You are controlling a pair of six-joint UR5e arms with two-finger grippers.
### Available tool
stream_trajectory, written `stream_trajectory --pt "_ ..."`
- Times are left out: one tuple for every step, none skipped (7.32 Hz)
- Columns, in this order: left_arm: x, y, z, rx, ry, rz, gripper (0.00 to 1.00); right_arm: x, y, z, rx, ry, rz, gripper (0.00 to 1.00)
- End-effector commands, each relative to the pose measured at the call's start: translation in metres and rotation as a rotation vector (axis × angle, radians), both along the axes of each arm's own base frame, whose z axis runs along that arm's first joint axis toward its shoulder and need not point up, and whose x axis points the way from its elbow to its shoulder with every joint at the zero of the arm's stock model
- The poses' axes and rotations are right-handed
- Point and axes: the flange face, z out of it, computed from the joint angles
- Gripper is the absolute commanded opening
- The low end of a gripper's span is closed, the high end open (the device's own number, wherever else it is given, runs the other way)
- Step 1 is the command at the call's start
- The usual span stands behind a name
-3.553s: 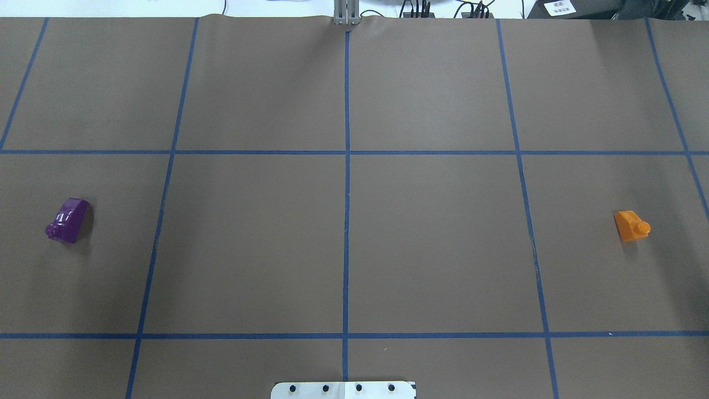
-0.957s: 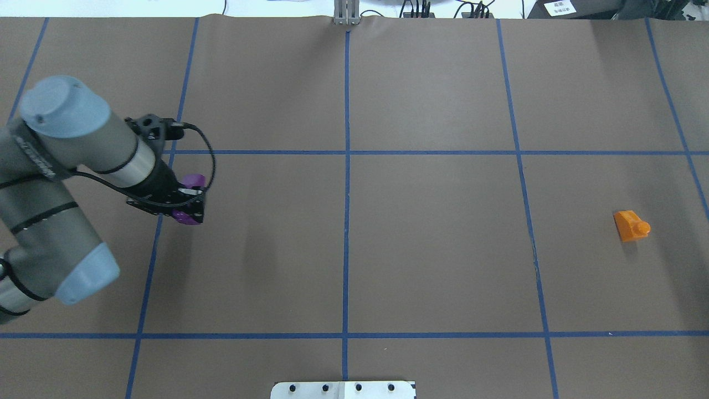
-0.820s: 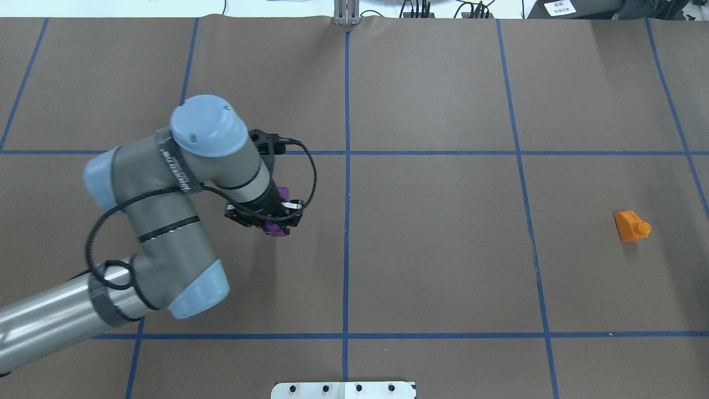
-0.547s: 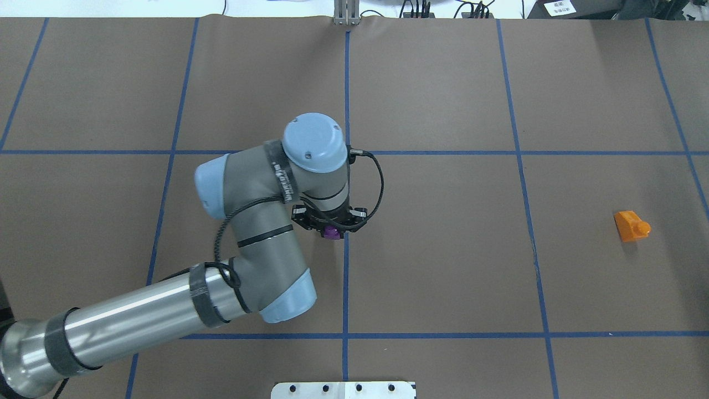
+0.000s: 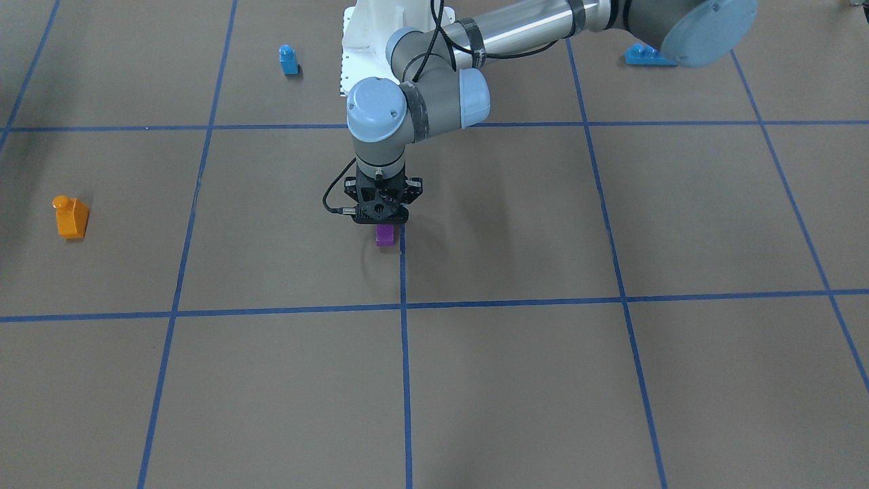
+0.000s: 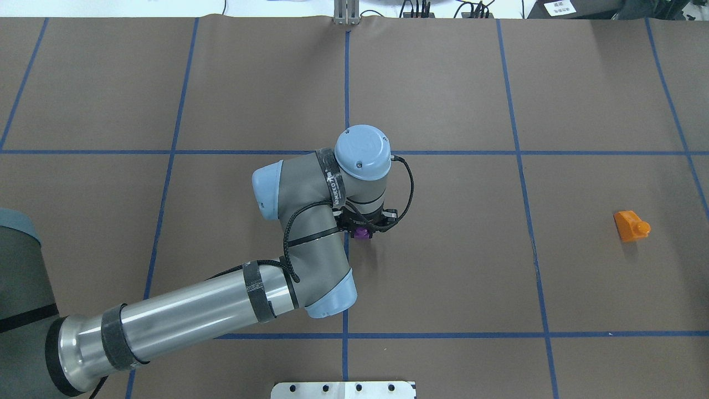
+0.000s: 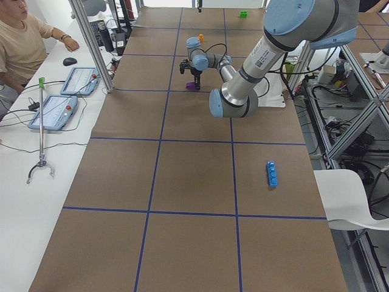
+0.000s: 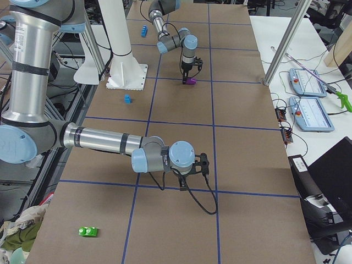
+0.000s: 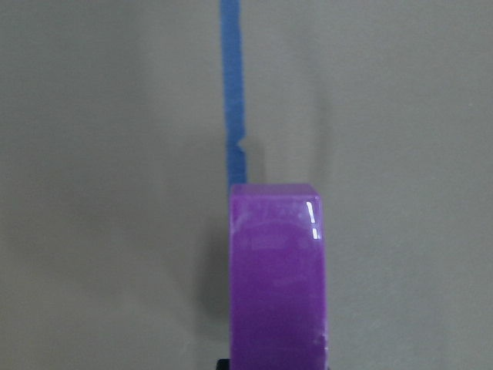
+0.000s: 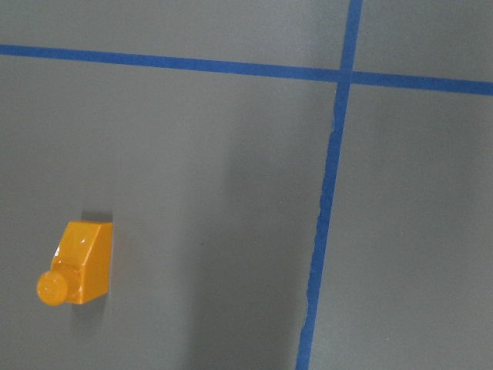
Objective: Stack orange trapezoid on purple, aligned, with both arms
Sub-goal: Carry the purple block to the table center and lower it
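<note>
You have the left jaws clamped tight on the purple [image 5: 385, 235], which pokes out just below them beside the middle blue line [image 5: 403, 272] of the counter [image 6: 443, 249]. The orange trapezoid [image 6: 630, 226] lies well apart from them, off to one side of the right jaws; how wide those stand, you can't make out.

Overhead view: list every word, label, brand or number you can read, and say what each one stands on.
Lettering along the left arm: too blurred to read.
Print on the white label at the top edge: too small to read.
On the purple brick and the orange brick: no markings visible.
So nothing can be read.
</note>
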Motion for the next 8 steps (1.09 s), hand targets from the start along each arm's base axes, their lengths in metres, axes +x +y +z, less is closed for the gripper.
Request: stream_trajectory --pt "-0.0084 -0.0156 0.0049 -0.015 -0.023 -0.025 0.00 -0.0002 -0.0001 0.0000 0.004 -0.001 -0.001 1.00" --pt "-0.0147 -0.0222 0.0052 -0.024 -0.044 -0.037 0.00 -0.0002 0.0000 0.0007 0.004 -0.001 -0.002 1.00" --pt "-0.0169 -0.0253 0.0058 -0.026 -0.048 -0.040 0.00 -0.0002 -0.0001 -0.0001 0.004 -0.001 -0.001 1.00" --pt "-0.0166 -0.0253 0.0064 -0.027 -0.049 -0.039 0.00 -0.0002 -0.0001 -0.0001 0.004 -0.001 -0.001 1.00" --pt "-0.0136 -0.0228 0.0091 -0.027 -0.050 -0.034 0.00 -0.0002 0.0000 0.0007 0.004 -0.001 -0.002 1.00" --pt "-0.0125 -0.0219 0.0094 -0.025 -0.049 -0.031 0.00 -0.0001 0.0002 0.0014 0.001 -0.001 -0.001 1.00" --pt "-0.0115 -0.0211 0.0109 -0.024 -0.049 -0.028 0.00 -0.0002 0.0000 0.0007 0.003 -0.001 -0.001 1.00" --pt "-0.0111 -0.0212 0.0114 -0.024 -0.049 -0.028 0.00 -0.0008 0.0000 0.0007 0.002 -0.001 -0.002 1.00"
